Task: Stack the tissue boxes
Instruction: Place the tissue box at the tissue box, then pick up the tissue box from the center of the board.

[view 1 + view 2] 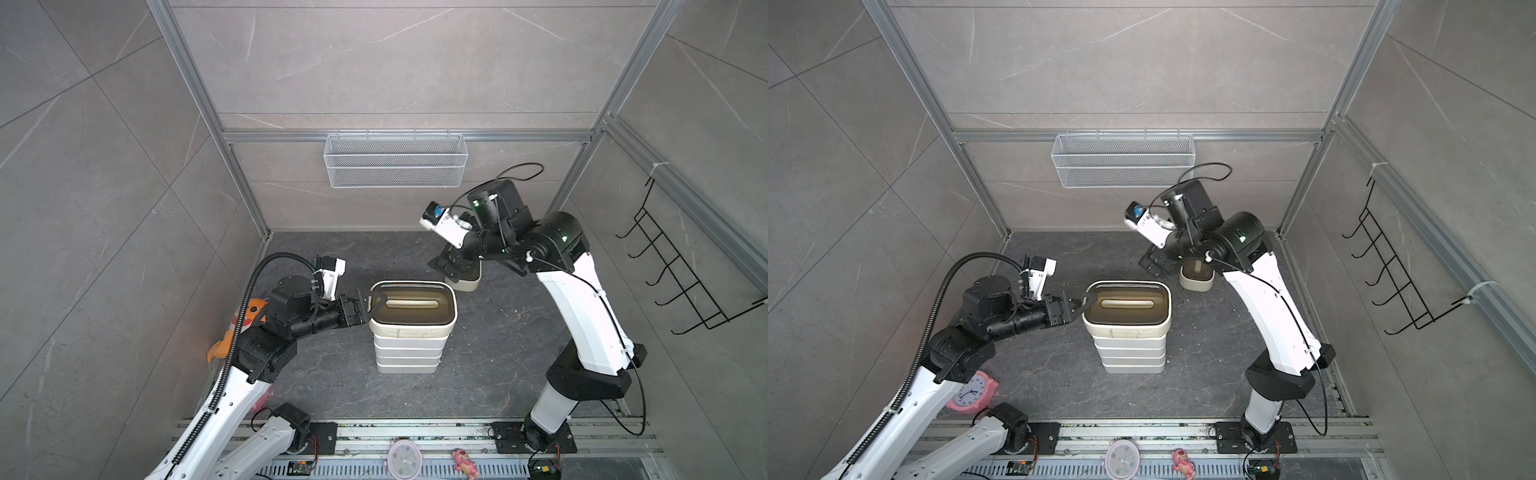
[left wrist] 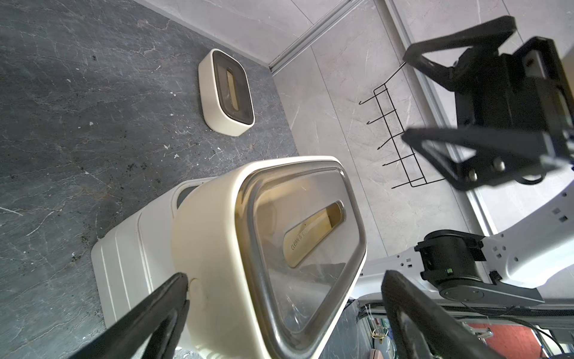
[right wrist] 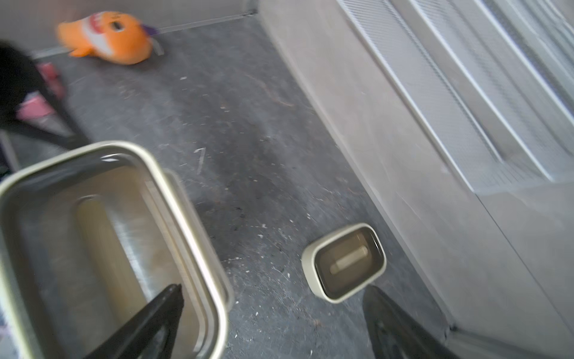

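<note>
Your L hand (image 1: 365, 305) is wide open around the end of the top box (image 1: 413, 305) on the stack (image 1: 407, 353); R hand (image 1: 445, 266) is wide too, above the lone box (image 1: 467, 283) on the bench (image 1: 498, 353).

White wire mesh basket (image 1: 395, 160) on back wall; black hook rack (image 1: 681, 270) on side wall — orange fish toy (image 3: 108, 37) and pink alarm clock (image 1: 971, 392) on floor.

I see a single white box standing upright mid-table (image 1: 498, 332), topped by a rounded cream box (image 1: 413, 305) with a dark brown slotted lid, slot facing up. A second cream box (image 2: 226, 93) sits alone near the back wall, slot up, well apart.
</note>
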Controlling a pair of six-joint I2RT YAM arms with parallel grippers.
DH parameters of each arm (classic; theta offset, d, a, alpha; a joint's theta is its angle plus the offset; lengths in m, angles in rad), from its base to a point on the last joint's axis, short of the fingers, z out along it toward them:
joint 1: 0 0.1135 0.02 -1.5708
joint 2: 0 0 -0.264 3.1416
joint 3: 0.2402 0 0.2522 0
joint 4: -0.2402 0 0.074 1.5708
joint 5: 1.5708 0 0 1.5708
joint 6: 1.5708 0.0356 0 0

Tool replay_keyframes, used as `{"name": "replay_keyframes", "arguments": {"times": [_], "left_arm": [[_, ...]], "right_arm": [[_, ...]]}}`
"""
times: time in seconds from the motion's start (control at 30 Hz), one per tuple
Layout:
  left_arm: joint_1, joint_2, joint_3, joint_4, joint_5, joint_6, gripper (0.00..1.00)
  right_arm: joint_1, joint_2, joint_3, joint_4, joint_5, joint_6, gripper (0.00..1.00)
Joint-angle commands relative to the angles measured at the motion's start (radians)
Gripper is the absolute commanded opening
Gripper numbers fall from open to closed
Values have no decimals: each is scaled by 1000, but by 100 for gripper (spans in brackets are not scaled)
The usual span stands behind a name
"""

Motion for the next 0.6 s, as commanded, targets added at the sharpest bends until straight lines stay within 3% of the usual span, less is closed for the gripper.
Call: {"name": "replay_keyframes", "arguments": {"times": [0.0,0.13,0.23,0.57], "left_arm": [[-13,-7,40,54,-19,2,100],[-22,-1,40,58,-18,2,100],[-27,-1,37,56,-19,-2,100],[-29,10,29,98,7,-28,100]], "right_arm": [[-123,-94,-154,104,87,248,94],[-263,-250,-461,299,66,375,96],[-330,-313,-606,359,30,437,96],[-424,-310,-933,491,-46,557,91]]}}
